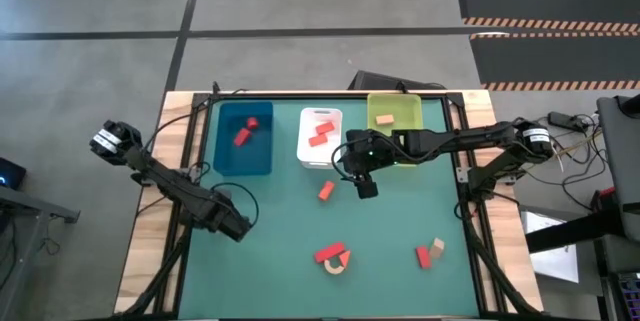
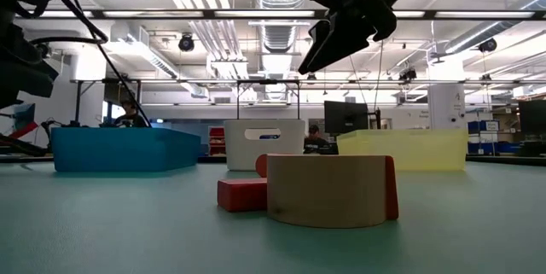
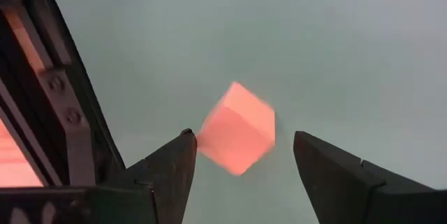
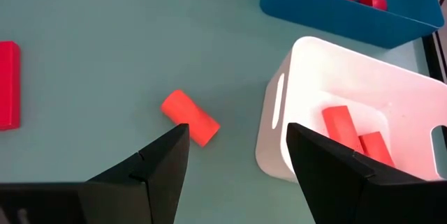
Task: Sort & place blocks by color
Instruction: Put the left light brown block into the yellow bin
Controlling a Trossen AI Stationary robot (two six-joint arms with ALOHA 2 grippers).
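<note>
Red and tan blocks lie about the green table. My left gripper [image 1: 236, 224] hovers open near the table's left side. In its wrist view a red cube [image 3: 237, 128] lies on the mat between its fingers; the high view hides that cube under the gripper. My right gripper [image 1: 366, 187] is open and raised in front of the white tray [image 1: 305, 156]. A red cylinder block [image 4: 190, 118] lies on the mat just past its fingertips [image 1: 326, 190]. A red brick and tan arch [image 1: 334, 257] and a red and tan pair [image 1: 430, 253] rest near the front edge.
Three trays stand in a row at the far side: blue [image 1: 262, 161] with red pieces, white [image 4: 279, 133] with two red bricks [image 4: 353, 133], yellow-green [image 1: 410, 106] with a tan block [image 1: 385, 118]. In the low view the arch [image 2: 328, 190] stands closest.
</note>
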